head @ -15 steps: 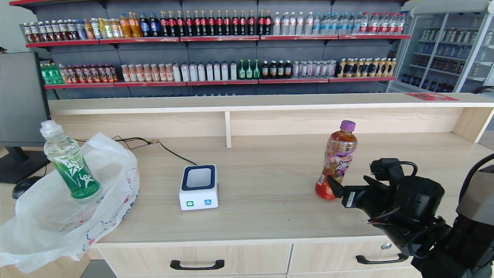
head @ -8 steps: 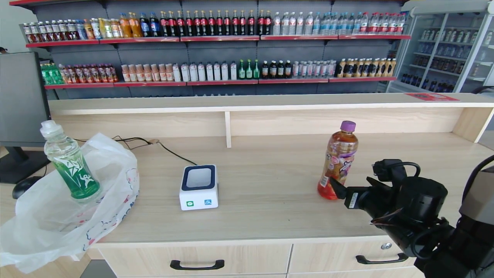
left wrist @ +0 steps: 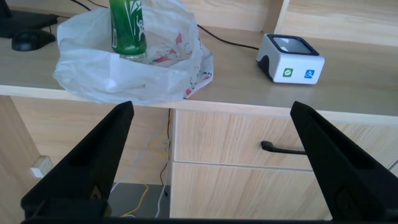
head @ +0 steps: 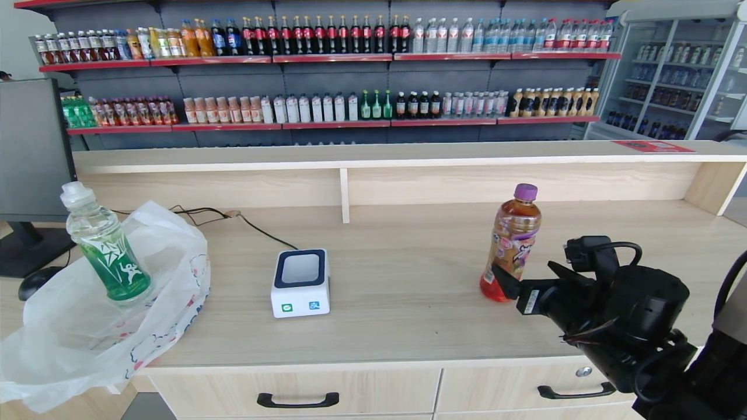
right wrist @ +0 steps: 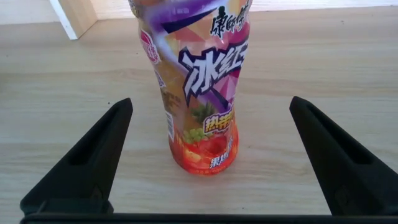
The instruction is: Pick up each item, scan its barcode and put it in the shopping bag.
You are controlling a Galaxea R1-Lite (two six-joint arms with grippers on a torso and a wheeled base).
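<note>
Looking at a purple-capped plastic bottle of reddish iced tea [head: 512, 245], standing upright on the right side of the pale wooden desk [head: 408, 315], well apart from the white box scanner with the dark-rimmed window [head: 300, 283] in the middle. Seeing the right claw [right wrist: 208, 106] spread wide, gripping nothing, lined up low on the bottle with one fingertip right by the base. Can't tell from here whether around the bottle or just short of it. Same story for the left claw [left wrist: 211, 106]: wide open, empty, hanging in front of the desk at about desk-top level. Over on the left, spotted a crumpled white plastic shopping bag [head: 70, 326] with a green-labelled clear bottle [head: 105, 245] standing in it. Handling-wise, looks filled nearly to the neck, so guessing fairly hefty and sloshy, plus tall and narrow, so easy to tip with a bump. Thin plastic under a glossy wrap, so probably slick and a bit squishy. Would grab across the labelled body, around mid-height or slightly below, not down at the rounded base and not up at the tapered neck. Also worth keeping the barcode side unblocked for the scanner.
</note>
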